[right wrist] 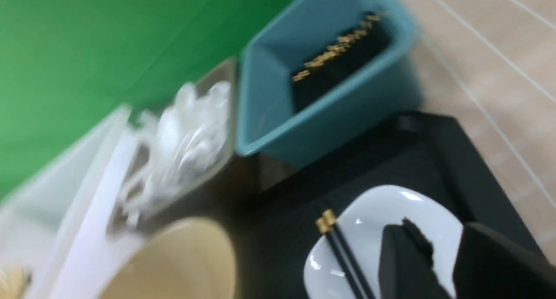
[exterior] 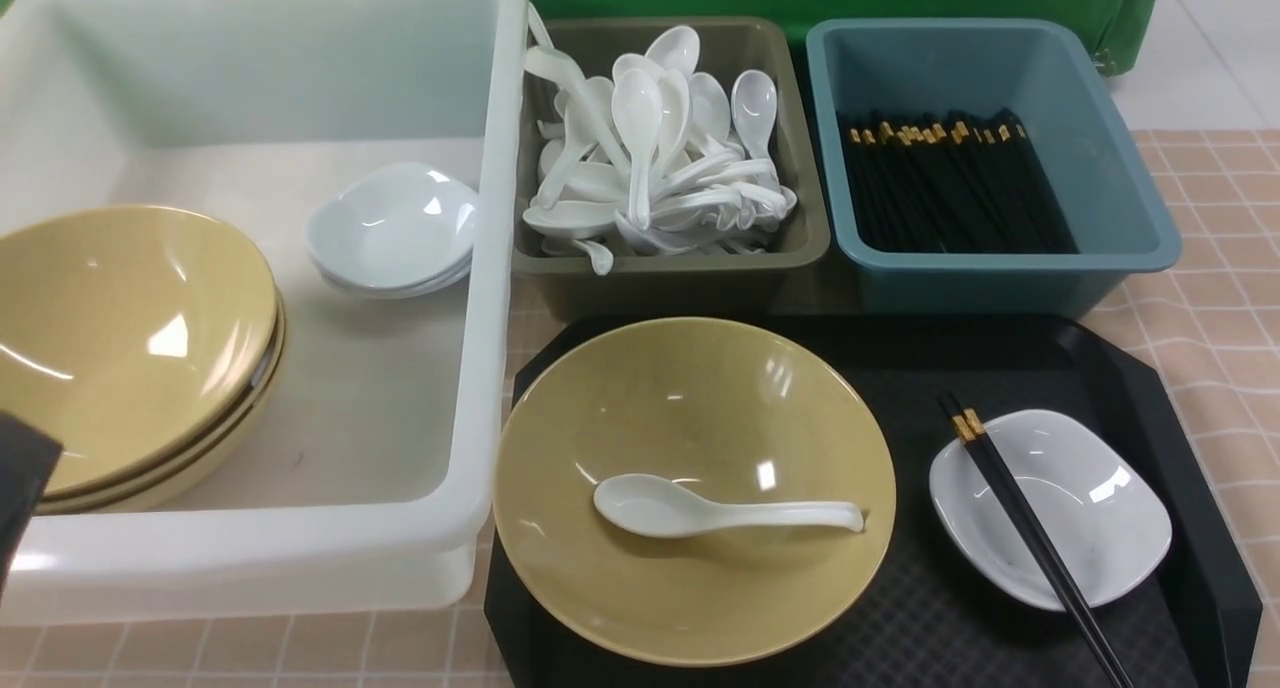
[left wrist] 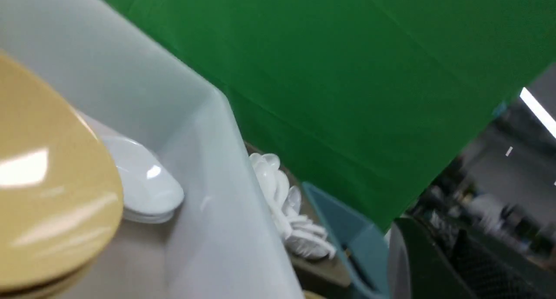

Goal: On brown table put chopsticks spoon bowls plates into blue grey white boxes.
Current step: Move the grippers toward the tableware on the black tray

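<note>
On the black tray (exterior: 960, 368) stands a yellow bowl (exterior: 690, 408) with a white spoon (exterior: 700, 510) lying in it. Beside it on the right is a white plate (exterior: 1090, 508) with a pair of black chopsticks (exterior: 1030, 533) laid across it. My right gripper (right wrist: 447, 247) hangs partly open well above the table, out of the front view, and nothing is between its fingers. My left gripper (left wrist: 434, 234) is shut and empty, by the near left of the white box (exterior: 490, 368). Only a dark part of the left arm (exterior: 22, 488) shows in the front view.
The white box holds stacked yellow bowls (exterior: 120, 338) and stacked white plates (exterior: 395, 228). The grey box (exterior: 680, 283) is heaped with spoons, and the blue box (exterior: 1000, 283) holds several chopsticks. Brown table (exterior: 1220, 298) shows to the right of the tray. A green cloth hangs behind.
</note>
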Controlling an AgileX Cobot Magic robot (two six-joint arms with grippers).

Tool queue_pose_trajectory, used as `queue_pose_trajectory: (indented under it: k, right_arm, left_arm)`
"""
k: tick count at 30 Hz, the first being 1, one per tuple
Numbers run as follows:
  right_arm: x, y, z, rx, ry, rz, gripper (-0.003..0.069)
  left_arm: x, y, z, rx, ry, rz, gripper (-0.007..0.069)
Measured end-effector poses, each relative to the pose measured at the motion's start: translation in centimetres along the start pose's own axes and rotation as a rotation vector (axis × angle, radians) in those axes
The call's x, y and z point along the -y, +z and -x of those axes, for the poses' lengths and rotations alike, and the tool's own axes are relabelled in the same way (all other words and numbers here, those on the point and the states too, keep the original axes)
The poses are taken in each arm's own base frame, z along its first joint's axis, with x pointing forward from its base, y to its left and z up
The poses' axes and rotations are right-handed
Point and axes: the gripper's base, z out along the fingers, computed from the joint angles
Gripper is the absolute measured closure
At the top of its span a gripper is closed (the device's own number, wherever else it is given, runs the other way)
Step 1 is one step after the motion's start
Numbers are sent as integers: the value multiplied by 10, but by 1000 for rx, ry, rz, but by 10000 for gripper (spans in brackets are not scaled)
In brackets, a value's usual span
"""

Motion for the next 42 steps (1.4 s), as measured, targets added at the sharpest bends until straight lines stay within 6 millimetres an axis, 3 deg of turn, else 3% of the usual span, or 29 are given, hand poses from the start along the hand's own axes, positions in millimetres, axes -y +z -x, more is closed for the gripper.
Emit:
queue_pose_trajectory:
  k: [3,5,8,10,12,13,14,17,20,22,23,27,28,31,34,40,42]
  right_arm:
    - [-21,9,26,-137,-221,-7,571]
    - [-35,25,42,-303,-397,-38,618]
    - [-45,41,54,-459,-525,-64,622]
    - [-54,63,64,-658,-653,-85,622]
    - [-58,77,68,-751,-706,-92,622]
    - [-59,89,67,-821,-723,-92,622]
    - [-60,89,68,-817,-723,-91,622]
    - [-66,120,59,-916,-759,-72,617]
    - [-74,145,48,-960,-786,-44,599]
    - [-76,152,45,-969,-790,-39,587]
    - [-77,166,37,-993,-792,-34,544]
    - [-74,195,21,-1038,-772,-55,391]
    - [-73,198,19,-1043,-769,-59,371]
    - [-66,221,2,-1084,-753,-81,204]
    - [-60,235,-12,-1131,-747,-97,125]
    - [-50,248,-31,-1196,-728,-127,124]
    - [-47,252,-36,-1210,-725,-133,195]
  left_arm:
    - [11,20,26,-202,221,77,623]
    - [11,43,43,-416,331,146,623]
    - [9,64,60,-570,411,202,623]
    - [10,86,72,-698,472,218,623]
    - [12,102,73,-767,498,193,623]
    - [15,115,70,-825,515,162,623]
    - [16,117,69,-837,518,155,623]
    - [33,147,43,-1007,601,25,623]
    - [51,169,17,-1115,703,-70,623]
    - [58,173,10,-1136,736,-98,623]
    - [66,183,-5,-1179,778,-136,623]
    - [82,193,-29,-1242,837,-201,623]
    - [83,194,-32,-1247,841,-205,623]
    - [86,199,-43,-1258,860,-223,623]
    - [87,204,-43,-1216,879,-224,623]
    - [88,210,-40,-1137,920,-227,623]
    - [87,213,-40,-1113,940,-224,623]
